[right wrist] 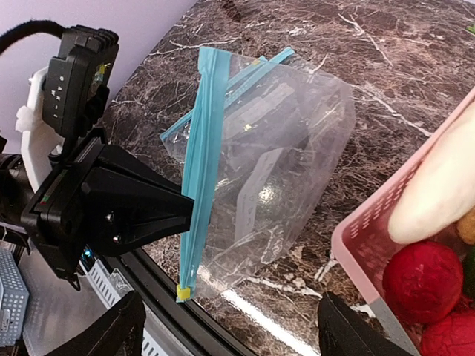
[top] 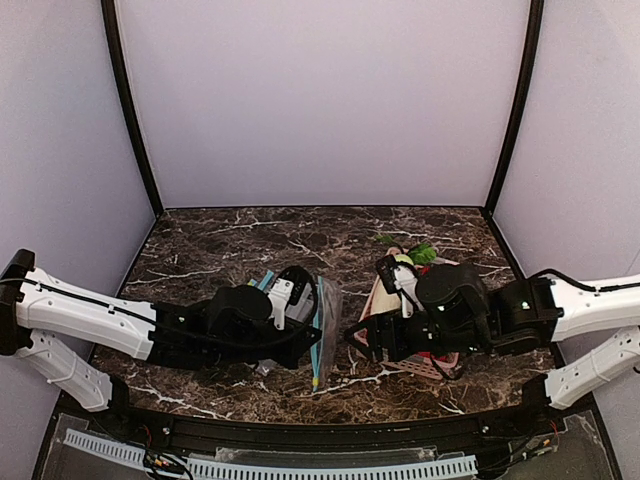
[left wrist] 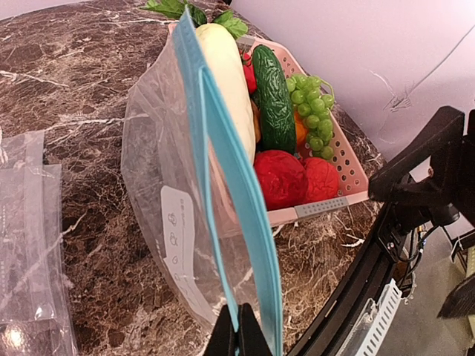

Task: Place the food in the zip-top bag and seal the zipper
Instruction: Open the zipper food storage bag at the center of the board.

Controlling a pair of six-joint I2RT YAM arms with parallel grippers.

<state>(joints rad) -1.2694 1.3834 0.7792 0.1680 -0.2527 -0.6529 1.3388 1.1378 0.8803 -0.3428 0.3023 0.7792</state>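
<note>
So the marble table [top: 220,250] was the biggest thing in the booth, with my 2 arms reaching in from the near edge. The pink basket [left wrist: 345,159] sat on my right side, and all the food was in it, none in the bag.

The bag [left wrist: 163,200] was between my arms, near the basket's left edge, clear and empty. It was tipped up on edge rather than lying flat. Honestly couldn't tell if its lower edge touched the table. A few spare bags [left wrist: 30,222] lay flat off to its left.

Inside the basket, the radish [left wrist: 226,67] ran along the left wall. The cucumber [left wrist: 273,96] lay just beside it on the right. The 2 red fruits [left wrist: 280,178] sat touching each other at the end nearest my pincers. The grapes [left wrist: 312,111] were strung along the right wall, and an orange [left wrist: 299,133] peeked out between them and the cucumber, mostly hidden.

The zipper [left wrist: 237,193] ran as 2 long teal strips away from my left pincer [left wrist: 239,337], which was clamped tight on the near end. My right pincer [right wrist: 230,334] was spread wide with nothing in it, hanging just beside the bag and close to the basket's corner.
</note>
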